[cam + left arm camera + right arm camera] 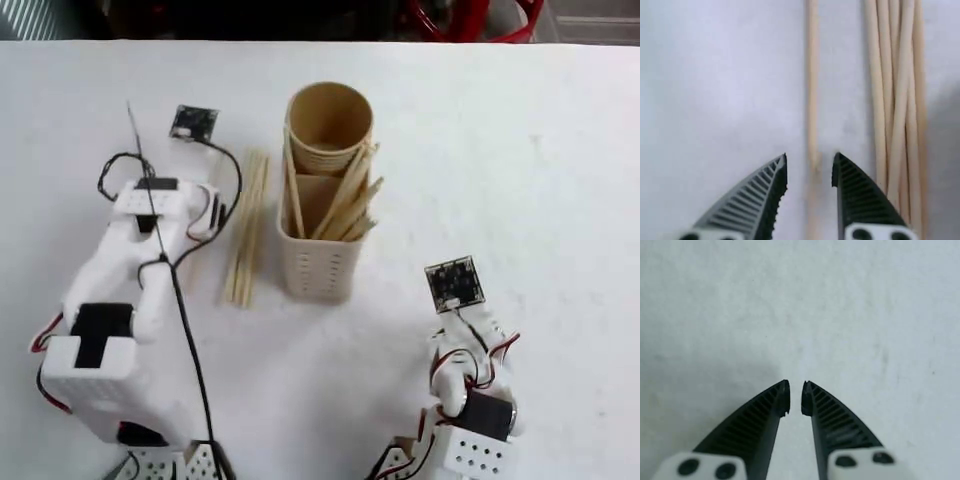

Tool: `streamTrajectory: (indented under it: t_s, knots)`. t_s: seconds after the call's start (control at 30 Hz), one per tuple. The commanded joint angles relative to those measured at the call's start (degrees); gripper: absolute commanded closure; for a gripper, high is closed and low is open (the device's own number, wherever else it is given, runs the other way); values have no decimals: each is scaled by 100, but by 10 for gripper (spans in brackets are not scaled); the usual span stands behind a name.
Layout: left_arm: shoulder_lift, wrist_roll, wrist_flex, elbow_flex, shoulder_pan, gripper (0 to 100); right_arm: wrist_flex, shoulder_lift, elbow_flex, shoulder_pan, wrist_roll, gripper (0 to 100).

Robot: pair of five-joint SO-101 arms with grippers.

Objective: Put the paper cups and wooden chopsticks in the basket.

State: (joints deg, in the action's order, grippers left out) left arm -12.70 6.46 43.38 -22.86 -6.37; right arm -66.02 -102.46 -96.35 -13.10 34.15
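Looks like a robot lab: white table (560,150), bare-wired left arm (130,290) at 7 o'clock, right arm (470,400) at 5.

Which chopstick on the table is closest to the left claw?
The single chopstick lying apart from the bundle. It lines up between the left gripper's open tips; the bundled ones lie together off to one side.
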Motion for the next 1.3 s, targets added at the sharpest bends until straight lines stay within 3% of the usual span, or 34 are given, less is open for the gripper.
streamTrajectory:
  t_s: [0.0,0.27,0.47,0.63,0.9,1.07,1.27]
  knots:
    - [31,53,-79,290,-110,842,-22,-31,-53,-22,26,942]
    - [-154,53,-26,360,-84,842,-22,-31,-53,-22,26,942]
    - [-919,53,976,1424,-92,847,-22,-31,-53,-22,26,942]
    - [-1552,97,1723,2356,-92,983,-22,-31,-53,-22,26,942]
    - [-1771,97,2101,2743,-92,978,-22,-31,-53,-22,26,942]
    - [-892,62,2567,2734,-189,978,-22,-31,-53,-22,26,942]
    - [1824,88,2769,2286,-207,978,-22,-31,-53,-22,26,942]
